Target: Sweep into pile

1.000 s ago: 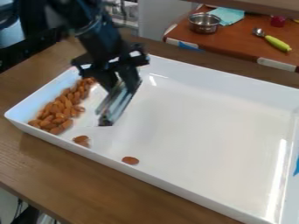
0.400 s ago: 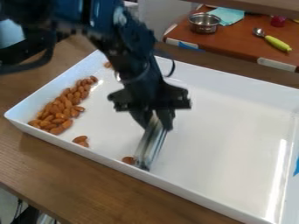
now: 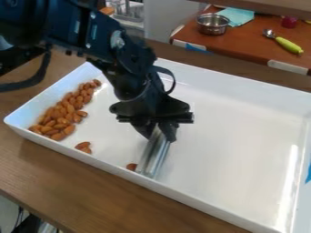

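Brown oval almonds lie at left; black two-finger gripper is closed around silvery metal sweeper; excess tilt could skip lower-left stray.

The arm is black with a bluish sheen, its chunky segments dotted with small pale screw-like spots. A thick black cable bows off one side, a slimmer black loop off another; the gripper has a broad, dark crosspiece.

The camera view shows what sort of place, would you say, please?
Probably a robotics lab: a robot arm hangs over a white tray of almonds, and a metal pot sits on another table behind.
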`<state>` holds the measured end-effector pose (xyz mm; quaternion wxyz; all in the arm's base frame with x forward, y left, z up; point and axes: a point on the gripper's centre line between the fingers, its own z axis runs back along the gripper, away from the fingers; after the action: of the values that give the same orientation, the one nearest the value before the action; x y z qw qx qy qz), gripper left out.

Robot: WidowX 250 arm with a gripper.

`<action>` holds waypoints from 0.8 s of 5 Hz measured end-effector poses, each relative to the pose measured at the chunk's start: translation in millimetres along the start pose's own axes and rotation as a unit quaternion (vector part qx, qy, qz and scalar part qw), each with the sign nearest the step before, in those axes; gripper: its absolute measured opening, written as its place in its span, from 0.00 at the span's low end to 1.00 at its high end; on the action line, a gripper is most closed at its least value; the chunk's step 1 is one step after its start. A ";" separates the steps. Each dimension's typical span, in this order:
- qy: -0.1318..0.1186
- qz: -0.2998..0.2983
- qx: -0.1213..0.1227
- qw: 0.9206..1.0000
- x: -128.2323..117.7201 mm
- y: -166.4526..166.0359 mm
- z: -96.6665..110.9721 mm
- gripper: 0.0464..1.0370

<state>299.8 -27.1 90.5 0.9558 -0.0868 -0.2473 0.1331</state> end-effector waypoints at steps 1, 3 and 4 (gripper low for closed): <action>0.009 -0.004 0.010 1.000 2.4 19.2 1.7 0.33; 0.046 -0.056 0.046 0.996 10.2 62.9 3.8 0.33; 0.048 -0.116 0.065 0.990 16.7 85.8 6.3 0.33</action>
<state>292.6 60.0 83.6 0.9791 -0.0016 -0.2006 0.0330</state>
